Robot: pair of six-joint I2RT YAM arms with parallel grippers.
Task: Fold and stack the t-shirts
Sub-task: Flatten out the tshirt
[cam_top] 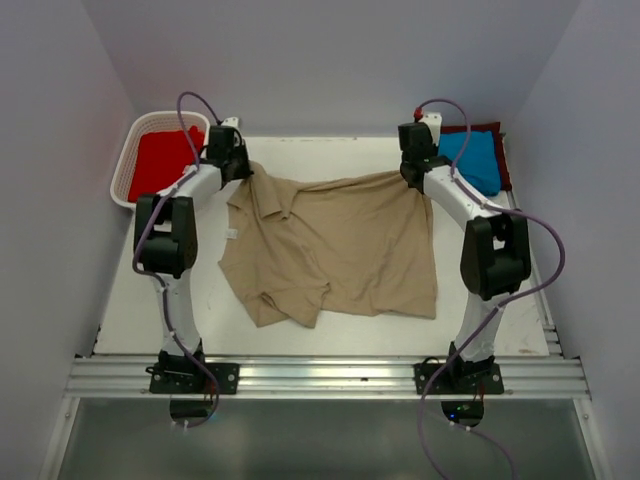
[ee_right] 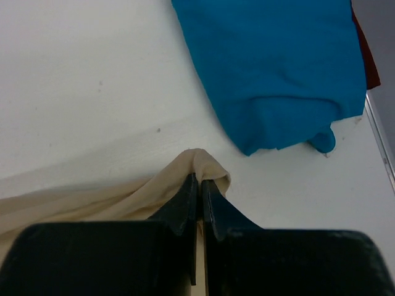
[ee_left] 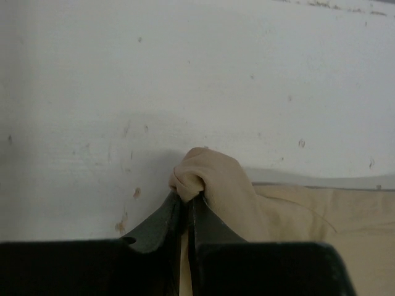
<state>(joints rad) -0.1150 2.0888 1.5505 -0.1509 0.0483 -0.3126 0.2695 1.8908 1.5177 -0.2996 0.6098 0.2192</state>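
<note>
Tan t-shirt [cam_top: 340,250] crosswise, collar leftward, between pinching left end effector [ee_left: 187,197], right end effector [ee_right: 199,180]

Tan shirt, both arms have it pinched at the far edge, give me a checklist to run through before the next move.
1. Left tool shut on a bunch of the tan shirt at its far left: ok.
2. Right tool shut on the shirt's far right corner: ok.
3. Both cloth layers caught in each pinch: cannot tell.
4. Shirt body spread flat: not ok, the near left part is folded over and wrinkled.
5. Blue shirt apart from the held corner: ok, they do not touch.
</note>
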